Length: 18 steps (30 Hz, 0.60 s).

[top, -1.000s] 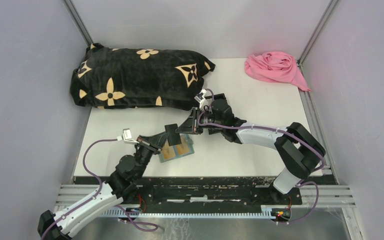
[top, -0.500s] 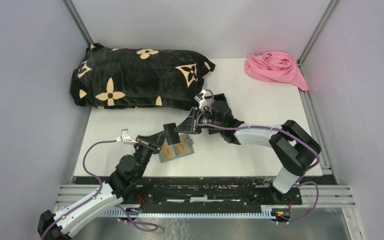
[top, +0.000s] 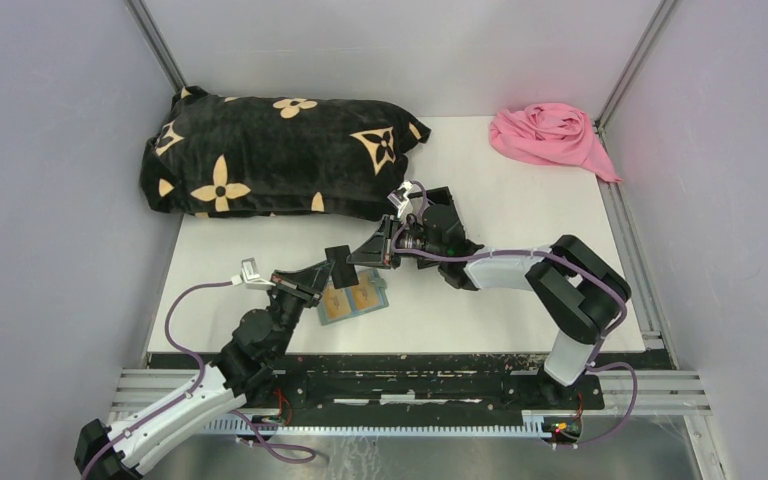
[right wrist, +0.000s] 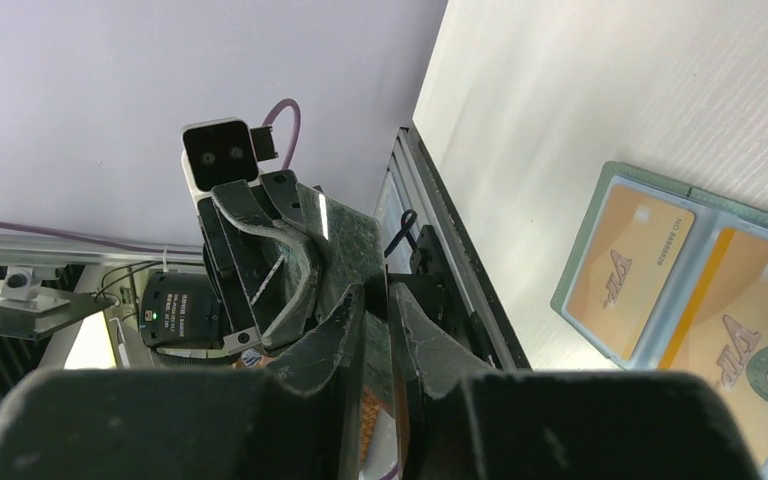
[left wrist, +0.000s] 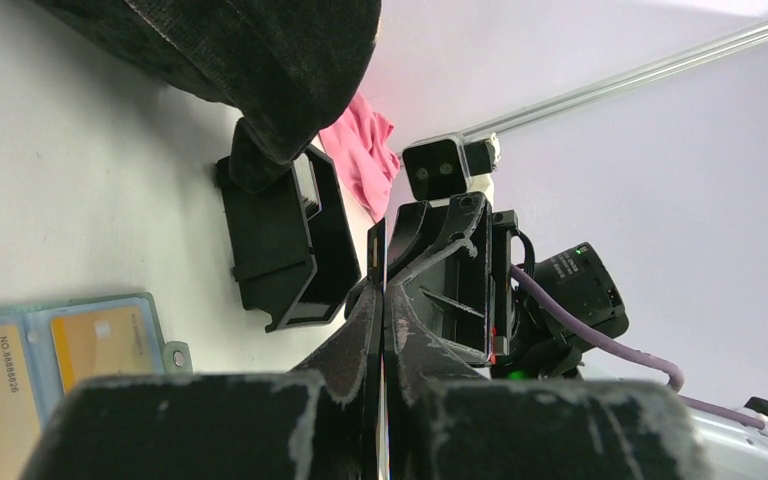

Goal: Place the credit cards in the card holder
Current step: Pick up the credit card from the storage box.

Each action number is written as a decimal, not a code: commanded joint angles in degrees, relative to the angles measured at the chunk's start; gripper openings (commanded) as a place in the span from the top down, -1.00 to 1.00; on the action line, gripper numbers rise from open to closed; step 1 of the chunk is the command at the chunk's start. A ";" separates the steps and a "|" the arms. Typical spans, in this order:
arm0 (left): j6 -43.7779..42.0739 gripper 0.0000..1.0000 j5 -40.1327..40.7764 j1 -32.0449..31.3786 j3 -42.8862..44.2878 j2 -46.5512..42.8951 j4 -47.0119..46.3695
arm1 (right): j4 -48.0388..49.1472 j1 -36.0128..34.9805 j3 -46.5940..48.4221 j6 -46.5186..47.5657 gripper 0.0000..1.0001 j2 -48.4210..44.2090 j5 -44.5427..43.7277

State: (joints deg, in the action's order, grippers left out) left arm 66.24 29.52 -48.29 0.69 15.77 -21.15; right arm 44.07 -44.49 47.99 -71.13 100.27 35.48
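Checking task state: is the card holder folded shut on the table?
No, the card holder lies open, two tan cards showing in its slots.

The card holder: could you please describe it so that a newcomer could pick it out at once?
On the white table, look nearer than the big black flowered pillow, towards the middle of the near edge. The card holder lies open and flat there. It alone is sage green, with two tan cards in its slots; the box beyond it is black.

Three credit cards point(right wrist: 625, 270); one card holder point(right wrist: 760, 385), black box point(left wrist: 280, 250), pillow point(top: 270, 155), pink cloth point(top: 550, 135).
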 commanded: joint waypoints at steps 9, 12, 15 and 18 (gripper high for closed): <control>3.89 0.94 0.11 -0.18 -9.39 0.54 -9.13 | 8.03 -0.25 -2.14 -2.63 0.64 2.68 2.18; 4.23 0.94 0.19 -0.22 -9.48 1.13 -10.56 | 9.51 -0.25 -2.53 -3.19 0.64 3.24 2.22; 4.70 0.94 0.16 -0.14 -9.56 1.57 -11.26 | 11.46 -0.27 -2.81 -3.97 0.64 3.97 2.29; 5.10 0.94 0.06 -0.21 -9.58 1.48 -11.29 | 12.61 -0.25 -2.98 -4.37 0.64 4.63 2.31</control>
State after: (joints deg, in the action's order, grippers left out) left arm 67.88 30.11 -48.27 0.69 17.69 -23.18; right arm 53.23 -44.18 45.98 -75.05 103.11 36.03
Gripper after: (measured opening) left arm 0.034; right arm 0.181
